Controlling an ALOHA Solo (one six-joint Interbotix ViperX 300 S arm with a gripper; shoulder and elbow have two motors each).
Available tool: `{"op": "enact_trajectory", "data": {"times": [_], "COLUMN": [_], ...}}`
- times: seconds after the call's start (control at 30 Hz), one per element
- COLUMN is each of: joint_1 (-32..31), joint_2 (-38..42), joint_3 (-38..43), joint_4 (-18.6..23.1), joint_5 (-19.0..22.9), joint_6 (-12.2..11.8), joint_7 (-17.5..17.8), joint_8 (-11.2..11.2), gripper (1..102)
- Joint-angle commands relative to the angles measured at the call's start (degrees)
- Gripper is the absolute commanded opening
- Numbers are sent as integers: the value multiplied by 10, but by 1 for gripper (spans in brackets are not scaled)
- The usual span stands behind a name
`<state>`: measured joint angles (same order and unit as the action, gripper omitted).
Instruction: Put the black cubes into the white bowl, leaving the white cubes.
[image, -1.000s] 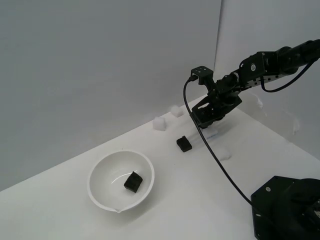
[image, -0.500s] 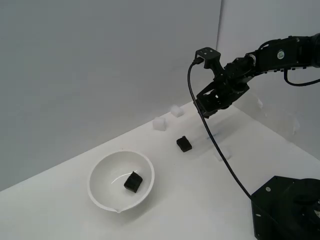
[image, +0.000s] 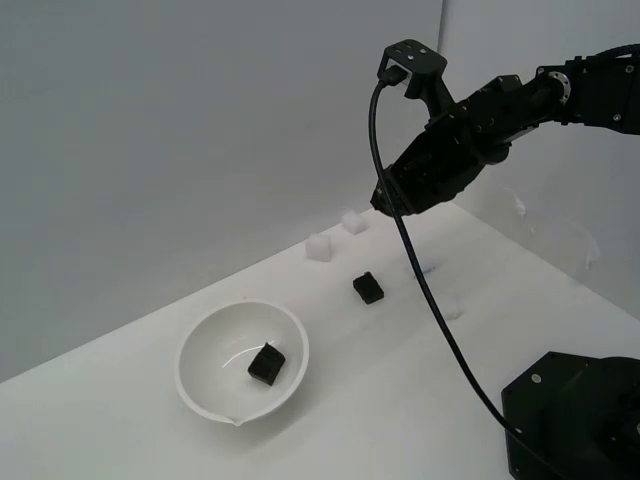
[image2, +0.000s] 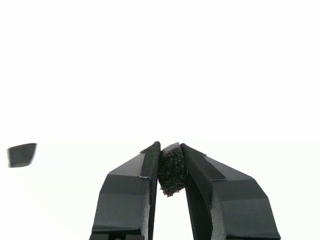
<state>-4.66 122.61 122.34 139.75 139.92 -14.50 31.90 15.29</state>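
My gripper (image: 386, 203) hangs high above the table's far side, shut on a black cube (image2: 171, 172) that sits squeezed between the two fingers (image2: 132, 190) in the wrist view. A second black cube (image: 368, 288) lies on the table below and towards the exterior view's left of the gripper; it also shows at the wrist view's edge (image2: 22, 154). A third black cube (image: 266, 363) rests inside the white bowl (image: 196, 385). White cubes (image: 318, 247) (image: 352, 222) sit near the back wall, and another (image: 452, 307) lies nearer the front.
The arm's black base (image: 575, 420) stands at the exterior view's lower right. A black cable (image: 430, 300) hangs from the wrist down to the base. Grey walls close in behind the table.
The gripper has risen from the table surface with the black cube in it and has swung a little towards the exterior view's left. The other cubes and the bowl have not moved.
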Motion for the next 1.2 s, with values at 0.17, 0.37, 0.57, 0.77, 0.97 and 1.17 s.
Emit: {"op": "enact_trajectory", "data": {"times": [0.17,0.37,0.57,0.77,0.97,1.17], "joint_1": [-104,-185,-257,-309,-330,-332], "joint_2": [26,1,-39,-83,-111,-114], "joint_3": [27,3,-38,-83,-110,-113], "joint_4": [-30,-48,-63,-74,-73,-74], "joint_5": [-33,-53,-67,-78,-77,-78], "joint_6": [-19,-22,-39,-47,-53,-53], "joint_7": [7,3,-25,-49,-72,-76], "joint_8": [-29,-47,-56,-62,-62,-62], "gripper": [3,3,3,3,3,19]}}
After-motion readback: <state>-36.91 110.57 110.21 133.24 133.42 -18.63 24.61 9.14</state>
